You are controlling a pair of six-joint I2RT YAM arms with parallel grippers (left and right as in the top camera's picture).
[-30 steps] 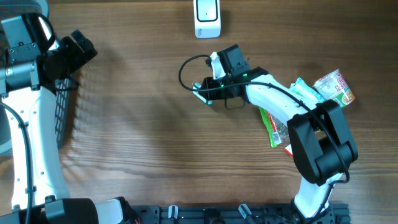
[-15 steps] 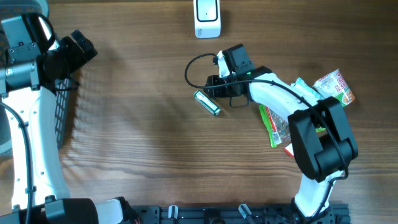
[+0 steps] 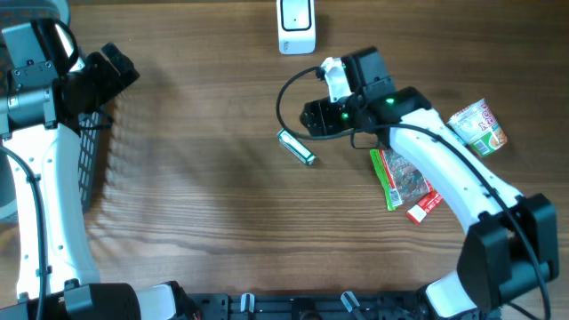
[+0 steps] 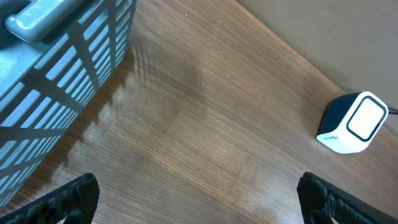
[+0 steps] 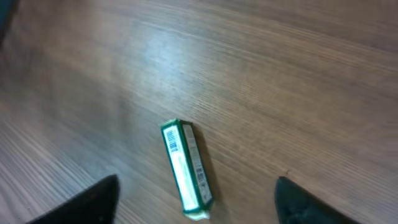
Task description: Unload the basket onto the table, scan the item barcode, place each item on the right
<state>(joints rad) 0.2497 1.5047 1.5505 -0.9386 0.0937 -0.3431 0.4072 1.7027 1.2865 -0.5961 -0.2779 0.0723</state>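
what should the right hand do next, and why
Probably bring the right hand back to the green pack and pick it up. Its jaws stand open, and it has just let go of the green pack, which lies free on the table with its barcode up.

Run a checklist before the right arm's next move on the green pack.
1. Green pack lies flat on the table, touched by neither gripper: ok.
2. Barcode faces up, visible in the right wrist view: ok.
3. Right gripper jaws open, empty, beside the pack: ok.
4. Barcode presented to the scanner: not ok, pack lies apart from it.
5. Left gripper open, by the basket, far from the pack: ok.
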